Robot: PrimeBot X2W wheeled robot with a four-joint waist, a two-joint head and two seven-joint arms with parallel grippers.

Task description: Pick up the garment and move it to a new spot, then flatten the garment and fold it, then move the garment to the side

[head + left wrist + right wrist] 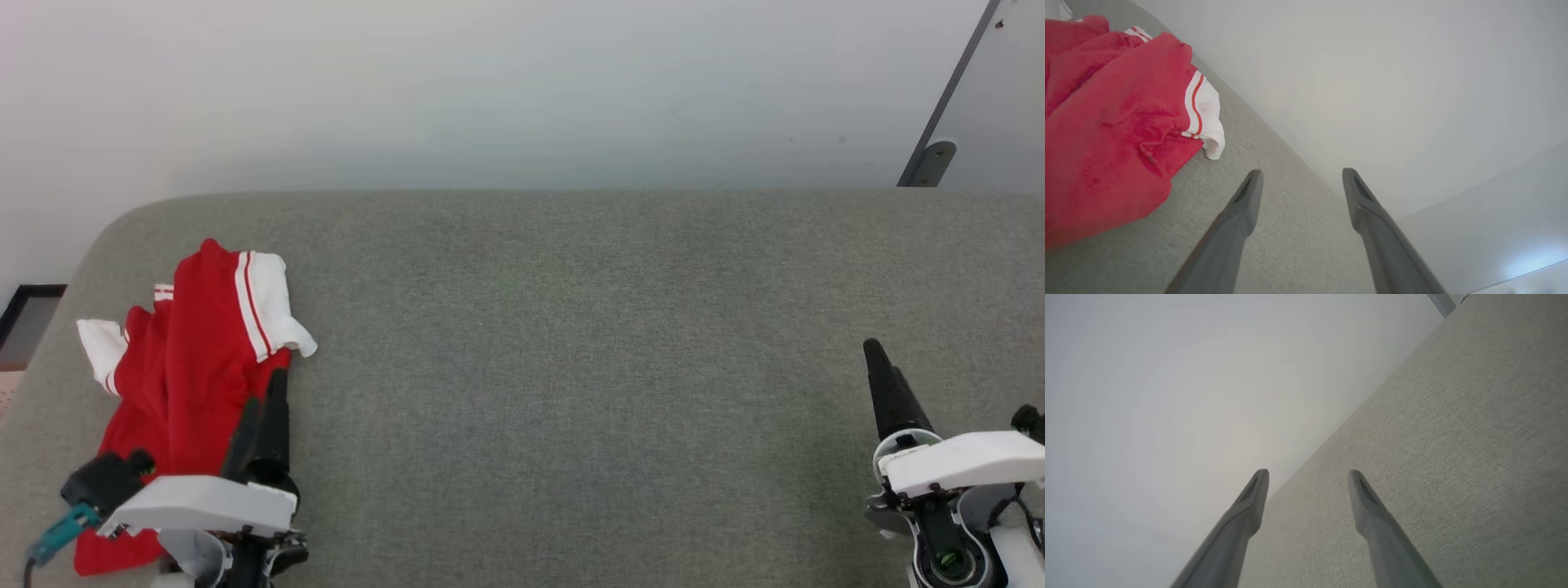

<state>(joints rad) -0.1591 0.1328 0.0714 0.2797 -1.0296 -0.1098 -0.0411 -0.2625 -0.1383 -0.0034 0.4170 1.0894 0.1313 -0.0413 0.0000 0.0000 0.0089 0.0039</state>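
The garment (192, 359), a red jersey with white sleeves and red-and-white stripe bands, lies crumpled at the left end of the grey padded surface (571, 367). My left gripper (265, 396) hovers at the garment's right edge, open, nothing between its fingers. In the left wrist view the garment (1106, 122) bulks at the left and the left gripper (1300, 175) points past it over bare fabric. My right gripper (882, 359) is at the far right, well away from the garment. The right wrist view shows that gripper (1308, 475) open over the surface.
The grey padded surface (1453, 437) ends at a rounded far edge against a pale wall (490, 90). A grey slanted post with a bracket (935, 159) stands at the upper right. A dark frame (24, 306) sits beyond the left edge.
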